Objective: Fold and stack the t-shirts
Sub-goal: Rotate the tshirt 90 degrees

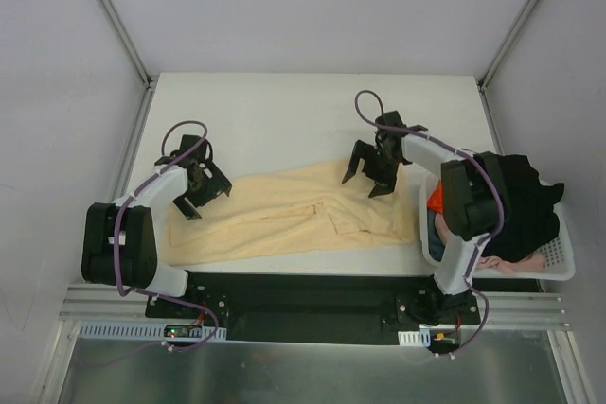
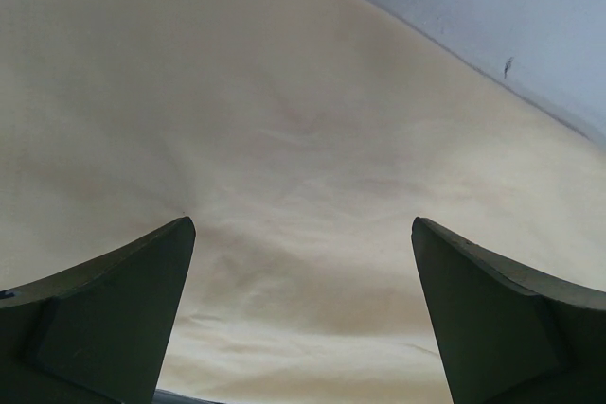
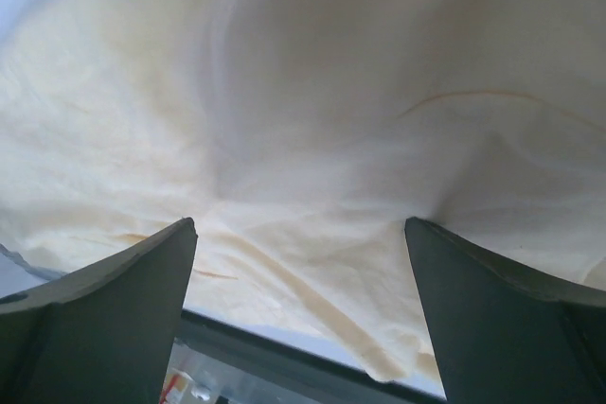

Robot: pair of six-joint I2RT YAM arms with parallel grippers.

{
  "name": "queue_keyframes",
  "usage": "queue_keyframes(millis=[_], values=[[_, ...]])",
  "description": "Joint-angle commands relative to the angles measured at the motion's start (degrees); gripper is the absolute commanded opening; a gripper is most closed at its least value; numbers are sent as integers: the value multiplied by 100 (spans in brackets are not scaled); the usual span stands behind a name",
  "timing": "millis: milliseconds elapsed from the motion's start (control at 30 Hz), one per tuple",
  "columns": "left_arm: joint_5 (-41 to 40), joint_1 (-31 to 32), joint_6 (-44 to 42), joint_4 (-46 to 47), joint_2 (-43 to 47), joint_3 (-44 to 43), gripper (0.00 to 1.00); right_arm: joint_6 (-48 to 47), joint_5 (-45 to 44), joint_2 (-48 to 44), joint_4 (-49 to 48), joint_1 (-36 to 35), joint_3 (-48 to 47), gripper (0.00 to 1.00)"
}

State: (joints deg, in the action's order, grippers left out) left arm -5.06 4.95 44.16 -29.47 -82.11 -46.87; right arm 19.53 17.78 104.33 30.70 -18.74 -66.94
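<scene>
A large pale peach-yellow t-shirt [image 1: 284,215] lies spread across the near half of the white table. My left gripper [image 1: 202,189] is open over the shirt's left end; the left wrist view shows smooth cloth [image 2: 284,186] between its fingers [image 2: 114,309]. My right gripper [image 1: 369,170] is open over the shirt's far right part; the right wrist view shows rumpled cloth [image 3: 312,139] and a folded hem [image 3: 360,319] between its fingers [image 3: 492,309]. Black [image 1: 516,186], orange [image 1: 435,201] and pinkish [image 1: 516,262] shirts lie in the basket at the right.
A white lattice basket [image 1: 563,262] stands at the table's right edge, beside the right arm. Grey walls close in the table at the left, back and right. A black rail [image 1: 303,290] runs along the near edge.
</scene>
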Motion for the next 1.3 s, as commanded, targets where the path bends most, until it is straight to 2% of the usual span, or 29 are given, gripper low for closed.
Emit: queue_keyframes(millis=[0,100,200,300,367,533,600,667,800,867,967,1067,1267], values=[[215,41,216,143,-147,29,99,-397,-170,1322,215,274,-1732,97],[497,59,259,170,-209,90,99,-415,-21,2218,734,353,-3199,97],[1172,59,120,179,-105,240,99,-467,164,2889,1314,354,-4746,97],[1543,59,58,170,343,555,99,-503,208,3435,1658,380,-5634,97],[1456,59,101,83,824,810,99,-511,252,3375,1598,398,-5699,97],[1060,59,119,-330,1802,908,99,-967,147,2445,1545,380,-5164,97],[824,59,163,-497,2215,864,99,-1309,-203,1715,1544,179,-4761,97],[744,59,163,-585,2531,803,99,-1469,-608,997,1553,-49,-3997,97],[1024,225,14,-603,2630,706,99,-1356,-592,20,1054,-594,-2353,97],[1034,549,31,-603,2429,662,99,-1180,-329,-132,782,-1015,-1686,97],[989,988,49,-603,1938,618,99,-838,-39,-185,369,-1498,-1192,97],[832,1244,101,-586,1463,609,99,-530,146,-45,191,-1764,-1111,97],[541,1719,84,-525,767,495,99,-398,155,666,261,-1502,-1383,97]])
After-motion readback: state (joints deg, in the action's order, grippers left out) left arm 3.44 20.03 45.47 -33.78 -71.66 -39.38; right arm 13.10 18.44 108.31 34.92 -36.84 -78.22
